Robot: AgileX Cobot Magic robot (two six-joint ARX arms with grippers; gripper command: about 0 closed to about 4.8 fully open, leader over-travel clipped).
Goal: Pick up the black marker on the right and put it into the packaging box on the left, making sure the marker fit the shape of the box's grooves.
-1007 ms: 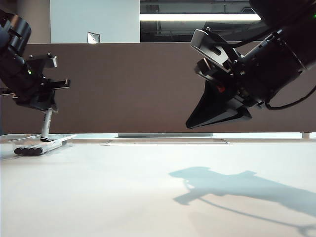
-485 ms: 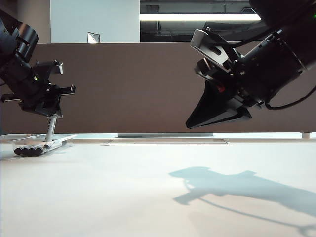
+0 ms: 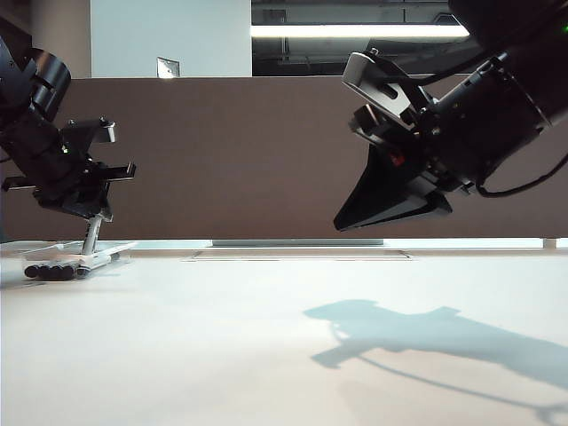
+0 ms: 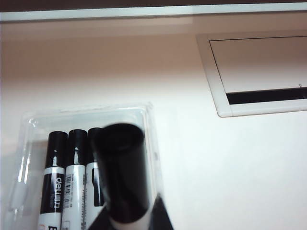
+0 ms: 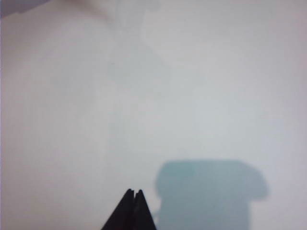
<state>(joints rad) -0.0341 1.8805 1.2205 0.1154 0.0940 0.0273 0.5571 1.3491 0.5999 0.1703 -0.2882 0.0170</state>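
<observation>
Left gripper (image 3: 89,222), far left, jaws clamping black marker (image 4: 122,172) tilted over packaging box (image 4: 153,143), aiming for groove. Right gripper (image 5: 134,194), upper right, jaws shut, empty, parked clear.

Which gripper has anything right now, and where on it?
The left gripper grips the black marker by its upper barrel, above the packaging box. The right gripper is shut, empty.

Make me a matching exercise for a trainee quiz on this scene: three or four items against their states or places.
Items:
1. left gripper
2. right gripper
3. packaging box
4. black marker

States:
A. shut, holding nothing, high above the table
B. holds four markers lying side by side
C. shut on a marker
D. held tilted over the box

Pairs: 1-C, 2-A, 3-B, 4-D
</observation>
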